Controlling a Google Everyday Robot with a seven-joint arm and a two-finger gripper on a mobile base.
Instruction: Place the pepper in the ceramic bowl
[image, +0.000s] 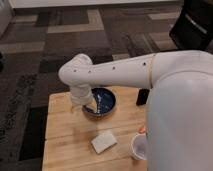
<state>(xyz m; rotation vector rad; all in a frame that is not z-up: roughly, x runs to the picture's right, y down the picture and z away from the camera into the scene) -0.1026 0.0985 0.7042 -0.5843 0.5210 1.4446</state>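
One pepper (143, 129) lies on the table (65, 131) beside the cup (139, 146), well apart from the gripper (90, 107), which hangs at the left rim of the bowl (111, 105); its grip cannot be told.

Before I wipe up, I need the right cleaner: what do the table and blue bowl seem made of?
The table looks like wood: pale tan planks with visible seams and a soft sheen. The bowl looks like glazed ceramic, though that is only likely: dark blue, glossy, with pale streaks inside. The gripper hangs at the bowl's left rim.
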